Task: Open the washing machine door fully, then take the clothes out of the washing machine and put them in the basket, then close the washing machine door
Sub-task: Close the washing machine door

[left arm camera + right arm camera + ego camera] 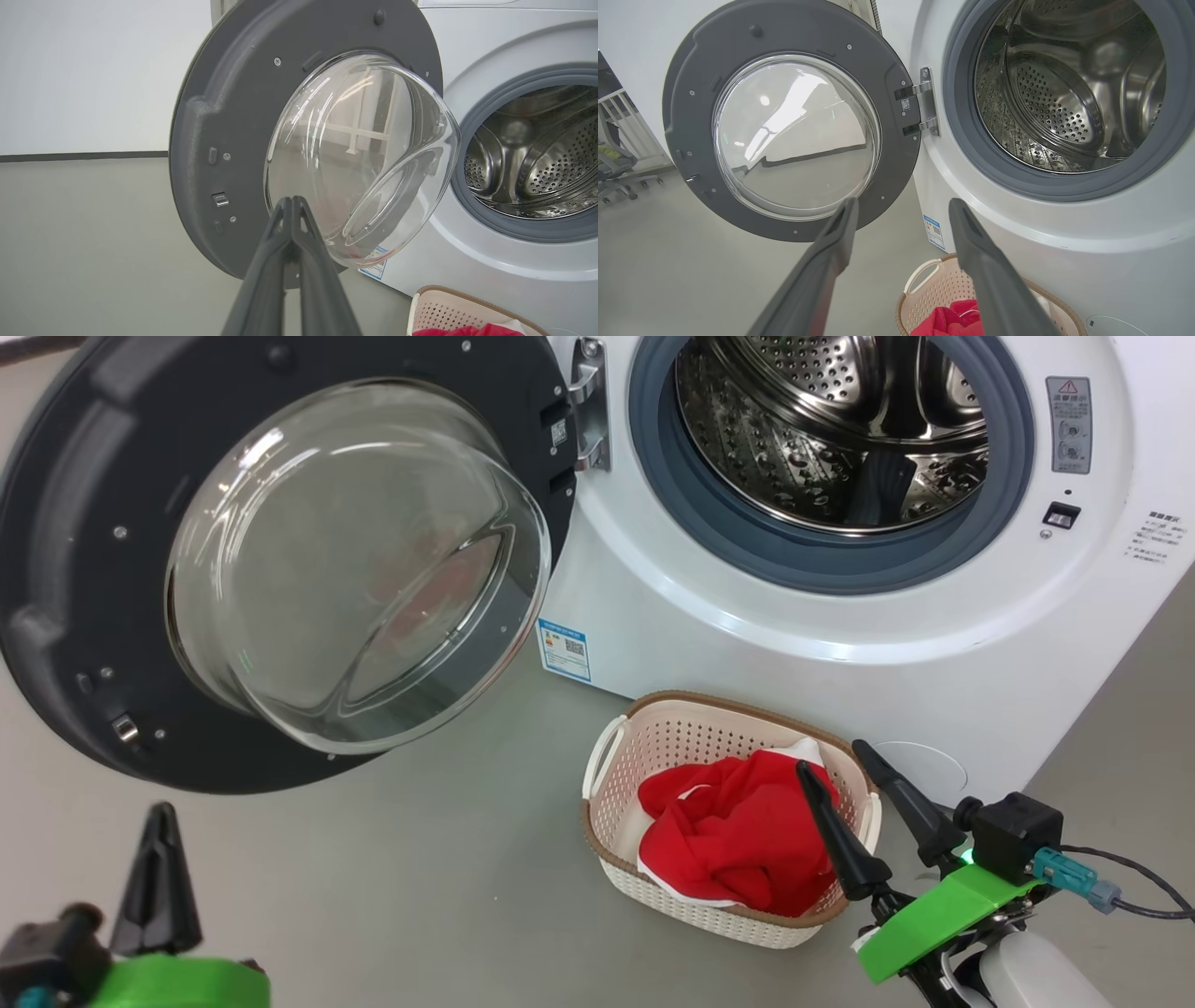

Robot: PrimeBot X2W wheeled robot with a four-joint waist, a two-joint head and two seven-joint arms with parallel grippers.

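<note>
Red clothes lie in the basket at the foot of the washer, while your left pincer is pressed together on nothing, aimed at the open door, and your right pincer stands wide apart and empty by the basket's right rim. Both wrist views cut the basket off at the bottom edge; your right wrist view gives you the door whole, which the head view crops.

Washing machine was white, its door dark grey around clear glass. Drum was steel, dotted with holes; rubber ring blue-grey. Label was blue. Basket was cream, perforated, brown-rimmed. Clothes were bright red, edged white. Floor was pale grey.
</note>
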